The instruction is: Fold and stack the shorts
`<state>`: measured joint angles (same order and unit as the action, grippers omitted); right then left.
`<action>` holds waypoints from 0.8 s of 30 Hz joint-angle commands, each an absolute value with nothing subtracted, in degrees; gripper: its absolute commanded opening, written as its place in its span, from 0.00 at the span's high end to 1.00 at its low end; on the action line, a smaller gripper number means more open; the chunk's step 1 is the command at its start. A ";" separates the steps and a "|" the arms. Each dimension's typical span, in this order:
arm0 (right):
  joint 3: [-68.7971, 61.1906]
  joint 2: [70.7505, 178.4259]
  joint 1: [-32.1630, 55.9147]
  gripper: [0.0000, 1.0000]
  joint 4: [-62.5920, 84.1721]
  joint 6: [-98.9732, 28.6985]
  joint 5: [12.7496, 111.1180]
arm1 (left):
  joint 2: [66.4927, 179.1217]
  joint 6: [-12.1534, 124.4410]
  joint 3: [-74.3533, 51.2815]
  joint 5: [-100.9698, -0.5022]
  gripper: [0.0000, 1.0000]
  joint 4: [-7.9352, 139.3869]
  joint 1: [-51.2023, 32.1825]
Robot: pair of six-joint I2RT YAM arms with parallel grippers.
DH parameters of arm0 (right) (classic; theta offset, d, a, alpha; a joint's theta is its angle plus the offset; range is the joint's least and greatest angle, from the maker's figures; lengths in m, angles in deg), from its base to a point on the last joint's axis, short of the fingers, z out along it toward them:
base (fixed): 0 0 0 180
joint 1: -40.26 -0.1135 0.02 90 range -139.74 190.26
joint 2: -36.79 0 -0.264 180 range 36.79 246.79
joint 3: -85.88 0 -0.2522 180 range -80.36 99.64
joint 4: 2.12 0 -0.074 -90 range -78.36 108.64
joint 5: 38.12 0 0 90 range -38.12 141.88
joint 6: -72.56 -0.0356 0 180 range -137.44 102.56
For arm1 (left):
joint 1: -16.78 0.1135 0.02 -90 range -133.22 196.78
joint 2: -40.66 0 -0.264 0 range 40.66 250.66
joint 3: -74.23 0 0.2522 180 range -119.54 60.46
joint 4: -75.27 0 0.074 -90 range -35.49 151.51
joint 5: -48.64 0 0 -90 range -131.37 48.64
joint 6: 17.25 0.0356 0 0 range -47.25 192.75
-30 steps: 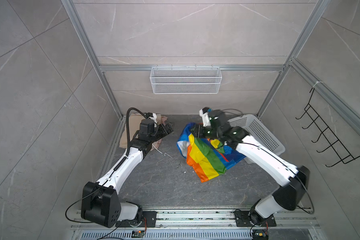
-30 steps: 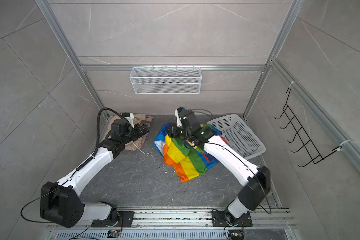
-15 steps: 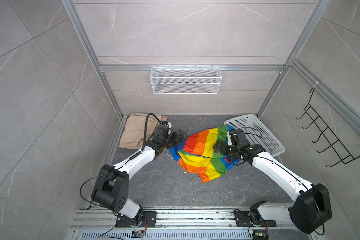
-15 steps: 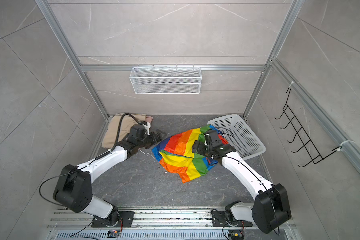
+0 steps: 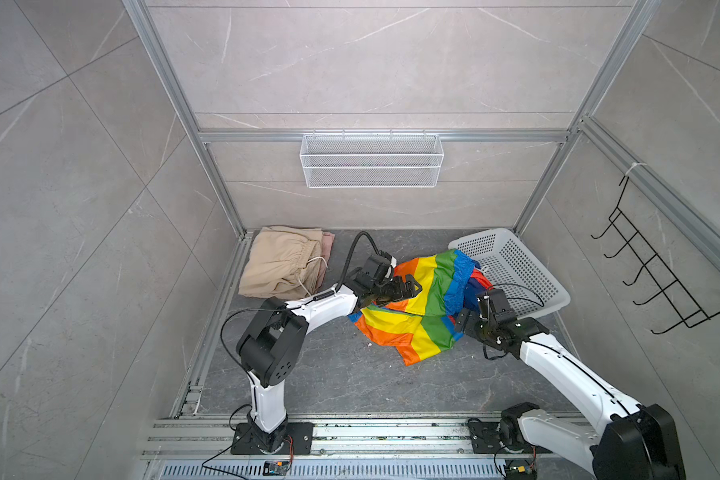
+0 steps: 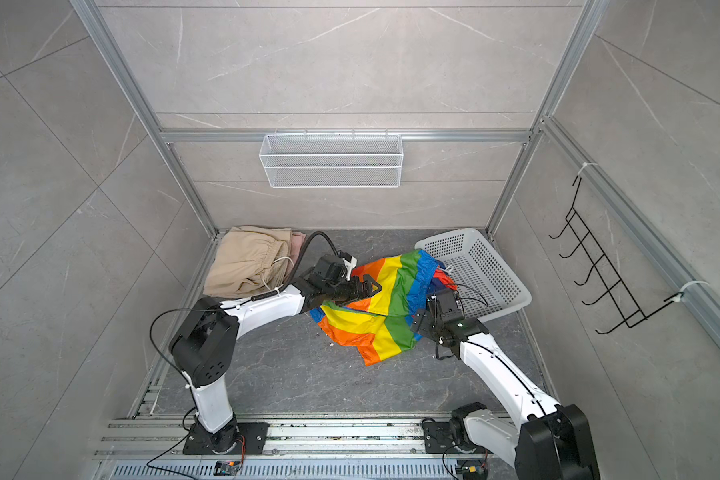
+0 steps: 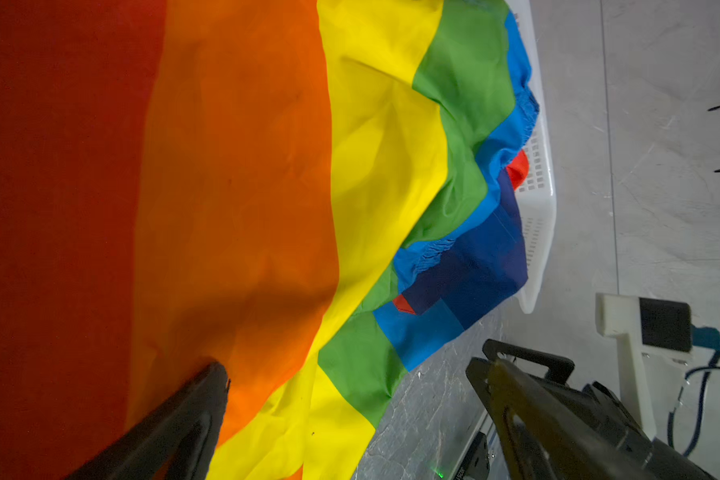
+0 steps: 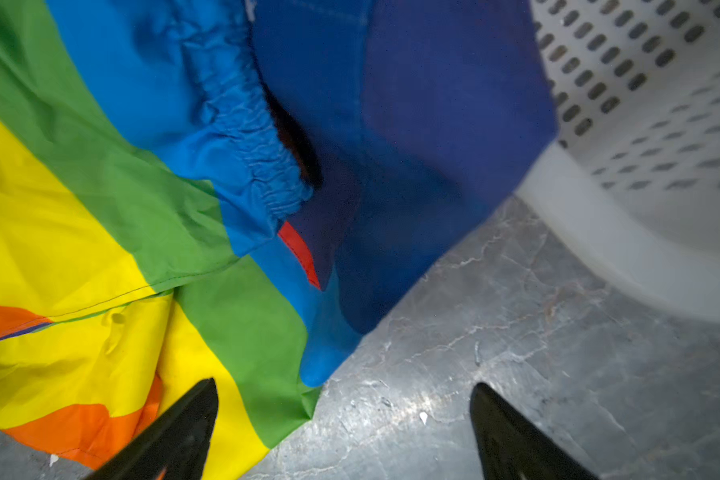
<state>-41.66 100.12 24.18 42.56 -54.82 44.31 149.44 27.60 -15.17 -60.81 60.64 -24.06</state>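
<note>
The dark marbled tabletop point(image 5: 350, 374) bears the rainbow-striped shorts point(image 5: 416, 328) crumpled at its middle, one edge draped onto the white basket point(image 5: 516, 270) at far right; the beige shorts point(image 5: 275, 262) lie far left, the salmon-pink shorts point(image 5: 328, 243) peeking out beneath them

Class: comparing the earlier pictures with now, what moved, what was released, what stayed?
The right end effector released the rainbow shorts, now spread on the floor instead of bunched, and drew back toward the front. The left end effector, open, moved right over them. Beige shorts and basket stayed put.
</note>
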 commanded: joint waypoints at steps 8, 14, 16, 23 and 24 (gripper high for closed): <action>-40.58 109.27 24.44 0.55 35.26 -55.12 44.26 | 152.99 26.74 -13.62 -62.36 0.00 62.32 -19.32; -28.63 105.58 24.44 0.99 41.76 -51.65 40.72 | 153.58 24.52 -9.68 -63.18 0.00 65.36 -16.33; -22.95 104.66 24.44 1.00 42.78 -49.84 39.23 | 154.48 23.18 -8.84 -63.93 0.00 66.78 -16.35; 1.18 112.77 23.88 1.00 47.15 -47.96 46.21 | 156.08 15.07 -3.71 -66.66 0.00 76.73 -17.44; 4.76 114.34 22.80 1.00 46.71 -48.20 48.31 | 155.75 13.96 -3.21 -66.84 0.00 77.92 -17.72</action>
<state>-1.20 111.53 23.88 45.38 -49.34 44.26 154.90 18.38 -5.03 -65.27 74.19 -16.96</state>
